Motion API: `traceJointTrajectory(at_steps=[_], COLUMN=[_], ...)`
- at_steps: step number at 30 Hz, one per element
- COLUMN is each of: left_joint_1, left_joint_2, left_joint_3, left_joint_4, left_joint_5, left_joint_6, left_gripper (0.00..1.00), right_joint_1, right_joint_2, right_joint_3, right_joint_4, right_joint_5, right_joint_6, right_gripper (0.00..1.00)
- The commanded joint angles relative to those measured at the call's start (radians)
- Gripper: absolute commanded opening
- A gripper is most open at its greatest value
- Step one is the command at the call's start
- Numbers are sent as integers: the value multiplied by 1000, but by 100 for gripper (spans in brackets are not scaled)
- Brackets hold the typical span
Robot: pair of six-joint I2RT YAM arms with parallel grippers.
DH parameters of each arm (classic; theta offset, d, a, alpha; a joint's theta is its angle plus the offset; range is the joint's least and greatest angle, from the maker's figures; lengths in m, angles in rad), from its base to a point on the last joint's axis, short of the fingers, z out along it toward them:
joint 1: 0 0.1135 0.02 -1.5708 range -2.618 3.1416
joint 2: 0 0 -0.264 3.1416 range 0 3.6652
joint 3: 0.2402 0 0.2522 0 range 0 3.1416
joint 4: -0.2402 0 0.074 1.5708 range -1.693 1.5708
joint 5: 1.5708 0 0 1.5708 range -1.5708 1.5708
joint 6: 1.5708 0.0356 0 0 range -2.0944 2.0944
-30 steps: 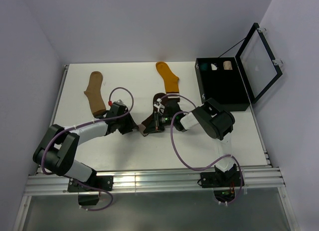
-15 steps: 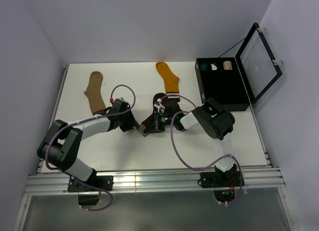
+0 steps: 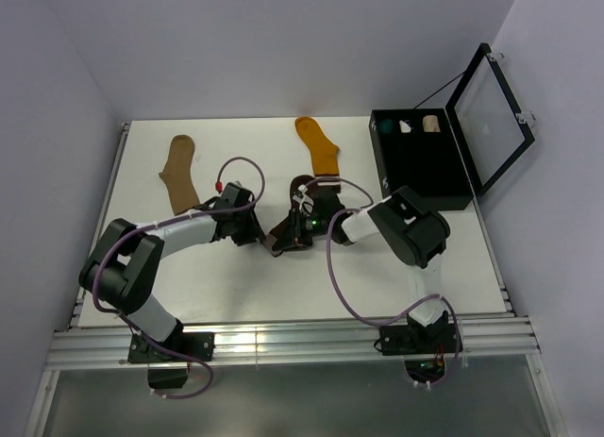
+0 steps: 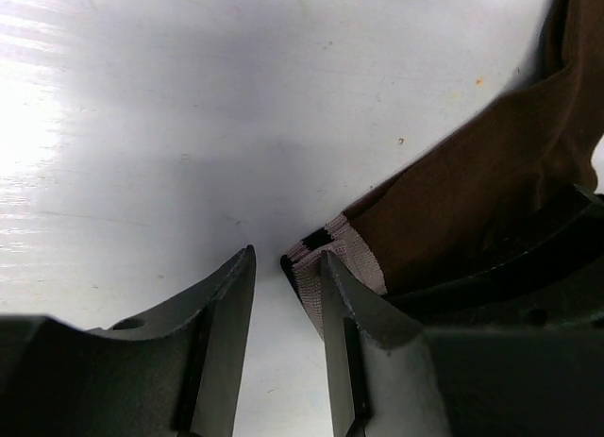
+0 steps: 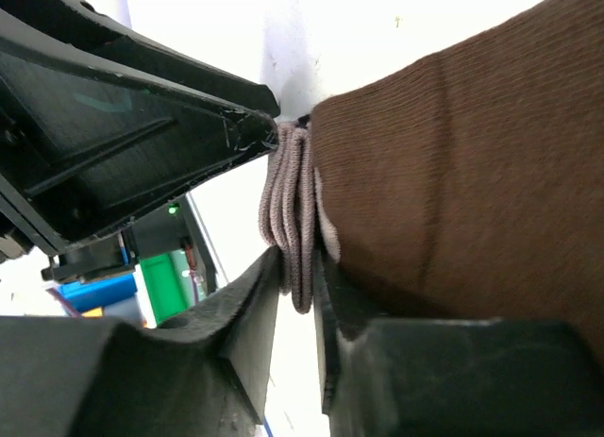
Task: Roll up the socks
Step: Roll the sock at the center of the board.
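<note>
The brown sock [image 3: 286, 235] lies mid-table [image 3: 198, 277], its folded cuff [image 5: 294, 210] pinched by the right gripper [image 5: 298, 269]. The left gripper [image 4: 286, 260], jaws apart beside it, should straddle every fold before closing.

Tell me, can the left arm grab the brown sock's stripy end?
Probably yes: the left gripper is open with the brown sock's striped cuff at its fingertips, though the right gripper pinches that cuff.

The white table [image 3: 236, 277] carries three socks and a case. A tan sock [image 3: 178, 173] lies flat at the far left, an orange sock [image 3: 318, 146] at the far middle, and a brown sock [image 3: 280, 241] near the centre. A black case [image 3: 425, 177], lid raised, stands far right.
</note>
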Motion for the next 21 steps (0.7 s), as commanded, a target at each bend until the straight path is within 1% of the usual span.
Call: traceJointTrajectory(at_steps=[1, 4, 5, 6, 9, 16, 17, 19, 21], left_joint_1=[-19, -25, -28, -29, -39, -52, -54, -54, -54], left_joint_2=[43, 45, 51, 54, 66, 72, 75, 79, 83], left_joint_3=[1, 11, 15, 18, 28, 37, 40, 43, 44], left_joint_4=[-84, -90, -91, -93, -101, -105, -105, -108, -110], left_joint_5=[-37, -46, -49, -50, -55, -63, -61, -60, -60], left_joint_6=[33, 34, 34, 36, 37, 40, 40, 42, 42], left_gripper=[40, 39, 39, 39, 39, 39, 39, 39, 39], right_joint_1=[1, 17, 21, 26, 46, 84, 92, 121, 155], right_joint_2=[-60, -109, -131, -139, -174, -297, -327, -366, -415], right_joint_3=[31, 61, 71, 77, 95, 109, 109, 88, 63], right_joint_4=[-162, -258, -280, -297, -354, -501, -522, -513, -512], right_joint_5=[120, 188, 206, 234, 278, 497, 575, 667, 697], right_joint_6=[-77, -131, -143, -161, -187, -295, -309, -364, -431], right_gripper=[29, 37, 39, 44, 50, 52, 52, 51, 49])
